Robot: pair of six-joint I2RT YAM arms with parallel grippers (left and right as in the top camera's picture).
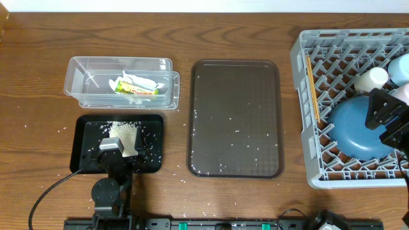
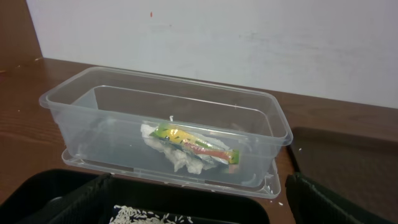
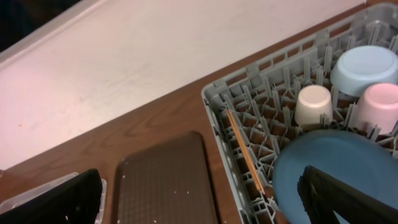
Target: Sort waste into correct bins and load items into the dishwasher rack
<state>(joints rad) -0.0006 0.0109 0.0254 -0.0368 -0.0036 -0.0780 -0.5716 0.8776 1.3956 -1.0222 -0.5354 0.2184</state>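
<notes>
The left gripper [image 2: 199, 186] hangs low over the black tray [image 1: 86, 144] at the near left of the tabletop [image 1: 38, 51], its jaws spread wide with nothing between them. In that tray, a pile of white rice [image 1: 126, 133] lies toward the far side, with a few loose grains around it. Just beyond the tray stands the clear container [image 2: 68, 106], resting on what looks like its own lid. A crumpled white tissue [image 2: 180, 160] and a yellow-green wrapper [image 2: 193, 142] lie on its floor, the wrapper on top of the tissue. The brown serving tray [image 1: 235, 96] sits in the middle of the tabletop, flecked with stray rice grains; more grains are scattered on the wood around both trays. The dishwasher rack [image 1: 345, 180] fills the right side. Inside it, the chopsticks [image 3: 245, 152] lie together along the left wall, and the dark-blue bowl [image 3: 329, 168] rests near the front, seemingly mouth down. Behind the bowl stand the white cup [image 3: 313, 104] and the pink cup [image 3: 382, 102], close beside each other, with the light-blue bowl [image 3: 367, 65] just beyond them toward the far wall; all three also appear to be turned over. The right gripper [image 3: 200, 186] hovers above the rack by the dark-blue bowl, its fingers [image 3: 348, 199] far apart and holding nothing.
</notes>
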